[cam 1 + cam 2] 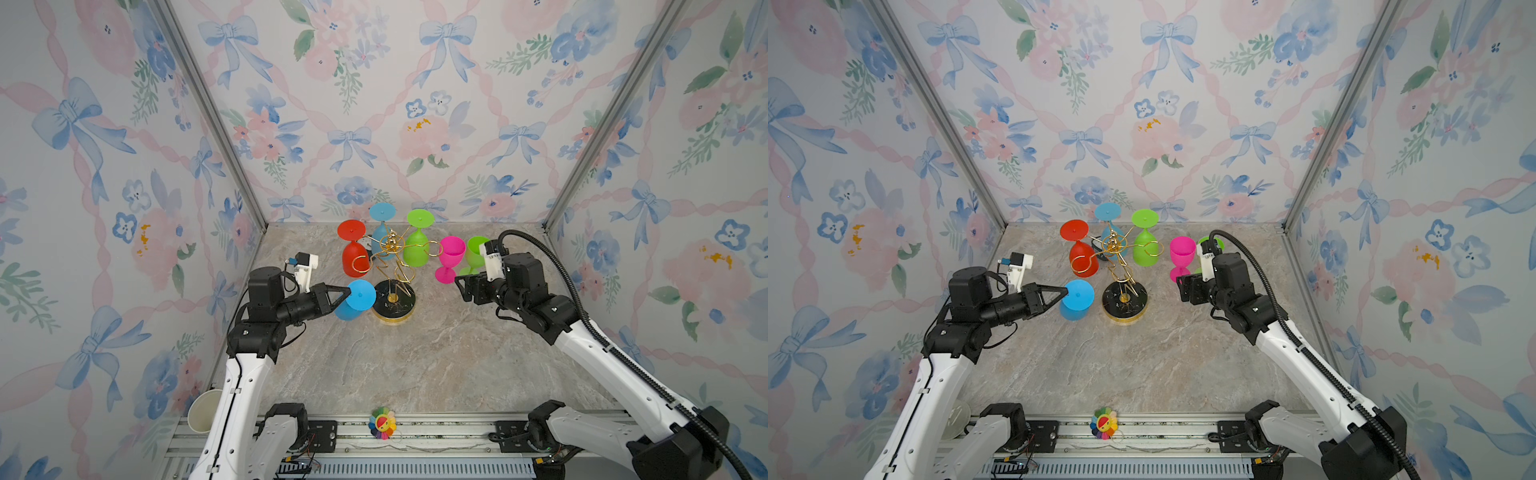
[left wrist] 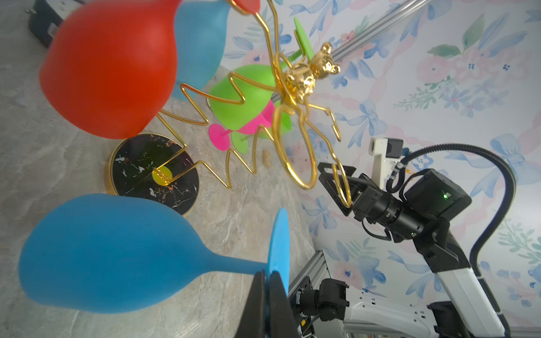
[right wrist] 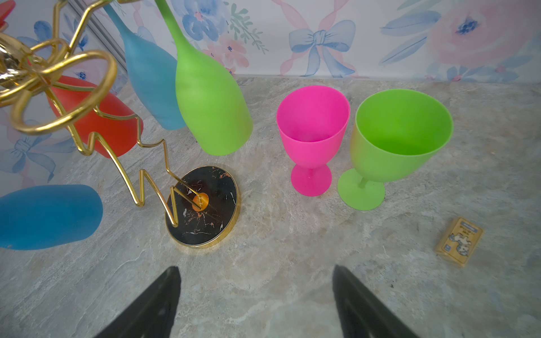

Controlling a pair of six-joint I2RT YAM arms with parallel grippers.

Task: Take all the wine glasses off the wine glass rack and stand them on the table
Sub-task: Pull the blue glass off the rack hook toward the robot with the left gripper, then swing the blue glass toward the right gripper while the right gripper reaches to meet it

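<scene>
Left gripper [image 2: 267, 282]: clamped on the foot rim of the blue wine glass [image 2: 102, 248]
Glass: beside the wine glass rack [image 1: 392, 266] base, towards the worktop [image 1: 415, 365] left edge; seemingly clear of the loops
Right gripper [image 3: 254, 269]: spread wide, empty
Advice: thin pinch; withdraw slowly, avoiding the red glass [image 1: 353, 259]

I read the wine glass rack [image 1: 390, 246] as polished gold metal wire, mirror-bright, on a glossy black marbled base [image 1: 394, 311] with a gold rim. The blue wine glass [image 1: 360, 295], left of centre in both top views, looks matt and smooth, like soft plastic; the red glass [image 1: 354, 259], pink glass [image 1: 452, 253] and hanging green glass [image 1: 417, 253] share that dull finish. The tabletop [image 1: 415, 365] looks like smooth stone. The fingers [image 2: 279, 307] of my left gripper [image 2: 267, 274] look matt black plastic.
</scene>
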